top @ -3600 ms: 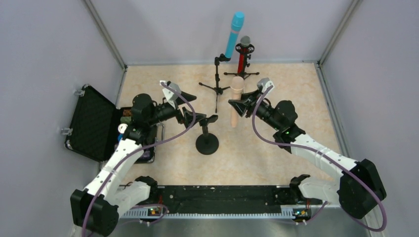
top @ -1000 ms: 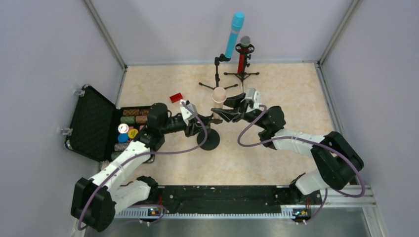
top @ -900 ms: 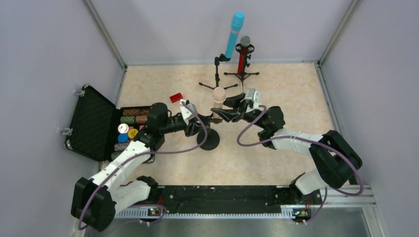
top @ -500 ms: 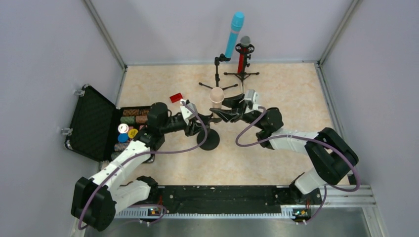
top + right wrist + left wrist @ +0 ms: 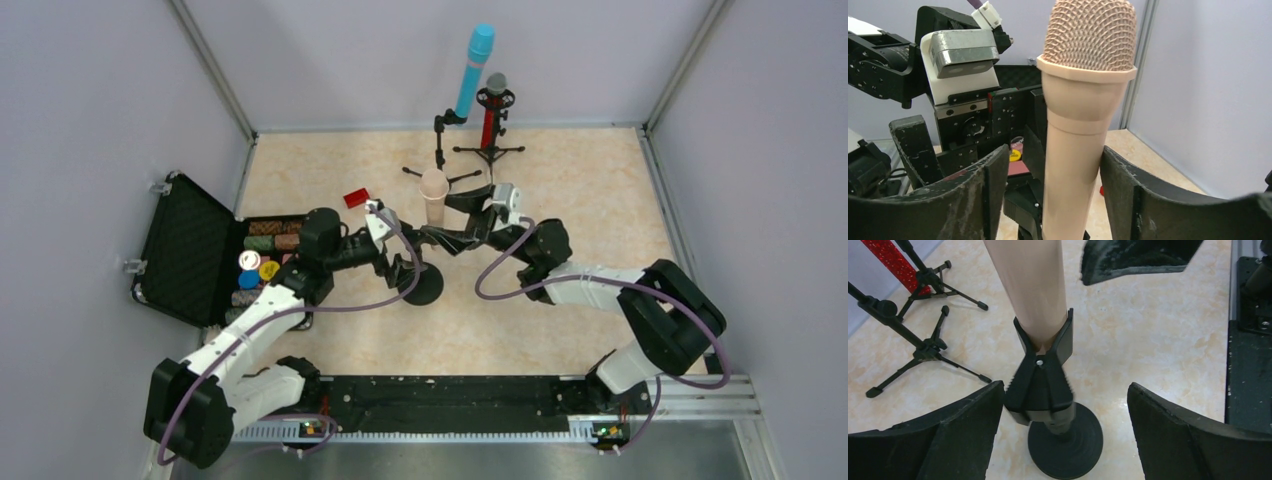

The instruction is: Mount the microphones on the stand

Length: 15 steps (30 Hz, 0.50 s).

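My left gripper [image 5: 1064,392] is spread wide, with 1 finger on each side of the black clip [image 5: 1042,375] atop the round-based stand [image 5: 1065,442], touching neither side. The peach-pink microphone [image 5: 1083,110] stands upright with its tail in that clip. My right gripper [image 5: 1053,155] has its 2 fingers apart on either side of the microphone's body, seemingly with a gap on both sides, though 1 gap is narrow. The cyan-blue microphone [image 5: 474,70] and the glittery red microphone [image 5: 489,125] sit in 2 tripod stands [image 5: 438,160] at the back of the table [image 5: 600,200].
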{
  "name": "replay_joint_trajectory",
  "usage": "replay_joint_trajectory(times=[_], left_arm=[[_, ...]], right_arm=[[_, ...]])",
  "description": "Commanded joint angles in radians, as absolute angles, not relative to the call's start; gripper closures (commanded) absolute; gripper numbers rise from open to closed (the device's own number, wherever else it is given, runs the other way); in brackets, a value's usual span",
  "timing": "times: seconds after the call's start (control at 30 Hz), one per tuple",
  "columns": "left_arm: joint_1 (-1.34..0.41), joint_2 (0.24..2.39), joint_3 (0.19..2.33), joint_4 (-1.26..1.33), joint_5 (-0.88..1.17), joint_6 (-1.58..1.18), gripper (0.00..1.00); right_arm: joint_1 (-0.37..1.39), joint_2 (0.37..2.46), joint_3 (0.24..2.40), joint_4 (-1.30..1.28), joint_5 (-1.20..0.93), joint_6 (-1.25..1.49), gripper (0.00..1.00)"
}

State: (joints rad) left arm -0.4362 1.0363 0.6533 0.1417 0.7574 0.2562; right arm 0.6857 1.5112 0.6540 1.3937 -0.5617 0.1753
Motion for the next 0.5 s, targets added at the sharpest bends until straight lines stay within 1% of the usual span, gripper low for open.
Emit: replay_joint_trajectory(times=[0.0,0.07,0.1,0.13,0.27,0.47], left_arm=[[-0.440,0.997,0.662,0.177,0.713,0.229,0.01],[-0.440,0.983,0.652,0.196,0.707,0.220,0.01],[-0.440,0.978,0.647,0.206,0.706,0.211,0.01],[-0.440,0.975,0.641,0.219,0.704,0.202,0.01],[-0.440,0.954,0.624,0.229,0.659,0.151,0.01],[-0.438,0.886,0.530,0.316,0.564,0.077,0.01]], right_arm=[[0.699,1.464,0.636,1.409,-0.542,0.150,0.31],[0.700,1.458,0.632,1.407,-0.536,0.146,0.22],[0.700,1.457,0.629,1.407,-0.533,0.144,0.11],[0.699,1.456,0.628,1.409,-0.530,0.145,0.02],[0.701,1.452,0.623,1.414,-0.519,0.154,0.01],[0.702,1.438,0.603,1.417,-0.503,0.153,0.01]])
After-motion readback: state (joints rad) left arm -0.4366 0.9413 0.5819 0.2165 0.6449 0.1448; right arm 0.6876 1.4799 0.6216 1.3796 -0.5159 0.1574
